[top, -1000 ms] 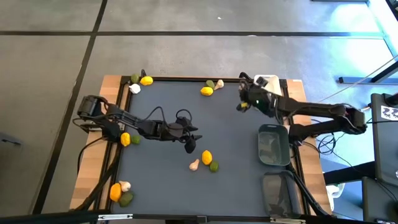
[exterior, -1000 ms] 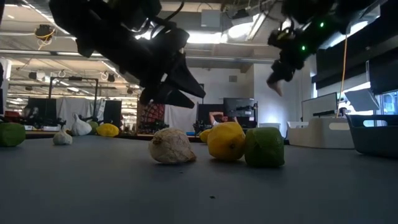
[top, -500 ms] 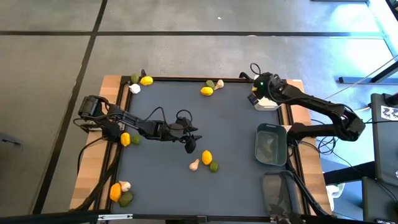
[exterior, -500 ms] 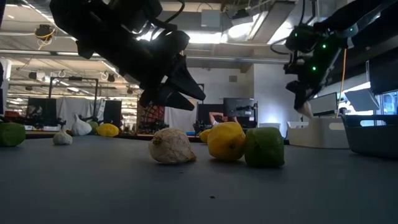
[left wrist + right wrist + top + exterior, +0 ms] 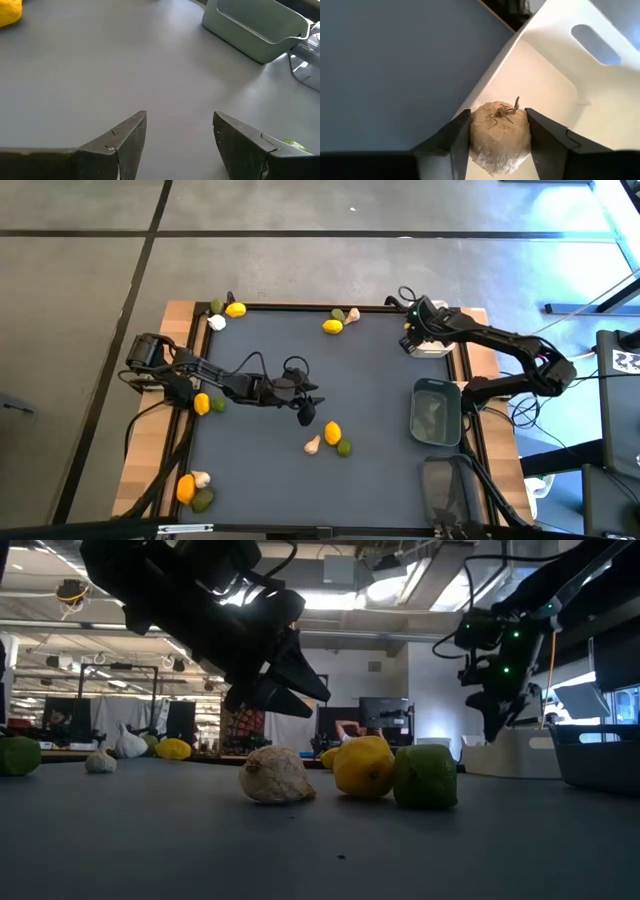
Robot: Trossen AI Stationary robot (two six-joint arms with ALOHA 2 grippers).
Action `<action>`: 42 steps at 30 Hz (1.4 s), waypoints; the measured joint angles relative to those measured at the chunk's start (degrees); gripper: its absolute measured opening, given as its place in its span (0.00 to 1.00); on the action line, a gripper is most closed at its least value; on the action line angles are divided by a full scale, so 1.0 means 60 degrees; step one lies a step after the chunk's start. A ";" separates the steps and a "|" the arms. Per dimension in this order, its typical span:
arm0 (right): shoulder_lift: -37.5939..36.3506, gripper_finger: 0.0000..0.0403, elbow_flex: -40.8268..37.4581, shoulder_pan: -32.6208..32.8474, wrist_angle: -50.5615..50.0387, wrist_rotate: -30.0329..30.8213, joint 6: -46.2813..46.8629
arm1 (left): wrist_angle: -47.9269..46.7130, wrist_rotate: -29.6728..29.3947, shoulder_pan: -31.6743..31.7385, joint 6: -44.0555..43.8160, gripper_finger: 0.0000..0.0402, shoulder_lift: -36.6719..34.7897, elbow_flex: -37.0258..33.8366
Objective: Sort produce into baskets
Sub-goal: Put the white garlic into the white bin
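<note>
Garlic bulb [image 5: 500,131] is sitting between the two fingers of the right hand [image 5: 499,142], just above the floor of the white basket [image 5: 600,100]; the fingers are flanking it closely, but whether they are pressing on it or parting from it cannot be told. In the high view this right hand [image 5: 412,338] is hanging over the white basket [image 5: 440,345] at the far right corner of the dark surface [image 5: 380,410]. Just nearer on the right edge, the grey-green basket [image 5: 438,413] is lying, and the translucent grey basket [image 5: 450,490] is lying nearest of all.

Left hand [image 5: 305,412] is hovering above the middle of the surface with its fingers spread apart and nothing between them; its wrist view is showing bare surface between the fingers [image 5: 125,137].

Just near of it, a garlic bulb [image 5: 313,445], a lemon [image 5: 333,434] and a lime [image 5: 344,447] are clustering together. At the far edge a lemon [image 5: 332,326], a lime [image 5: 339,315] and a garlic bulb [image 5: 353,314] are grouping near the middle, while another lime [image 5: 217,306], lemon [image 5: 236,309] and garlic bulb [image 5: 216,322] are sitting at the far left corner. On the left edge a lemon [image 5: 201,404] and a lime [image 5: 218,404] are lying beside each other, and at the near left corner a lemon [image 5: 186,489], a garlic bulb [image 5: 201,478] and a lime [image 5: 203,499] are bunching together.
</note>
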 joint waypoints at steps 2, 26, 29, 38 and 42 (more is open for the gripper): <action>0.0030 0.48 0.0000 -0.0007 -0.0054 0.0007 0.0000 | 0.0000 0.0002 0.0000 -0.0002 0.56 0.0000 0.0000; -0.1761 0.62 0.1133 0.1879 0.0325 -0.3248 -0.0066 | -0.0004 0.1151 -0.0019 0.0279 0.56 -0.0004 0.0000; -0.1945 0.62 0.1133 0.2782 0.0327 -0.3246 -0.0030 | -0.0004 0.1979 -0.0142 0.0204 0.56 -0.0007 0.0000; -0.1951 0.62 0.1071 0.5177 0.0215 -0.3244 0.0175 | -0.0048 0.2862 -0.1451 0.0478 0.56 -0.0007 0.0000; -0.1947 0.62 0.1056 0.5915 0.0198 -0.2976 0.0281 | -0.0464 0.2213 -0.2055 0.1102 0.56 -0.0011 0.0000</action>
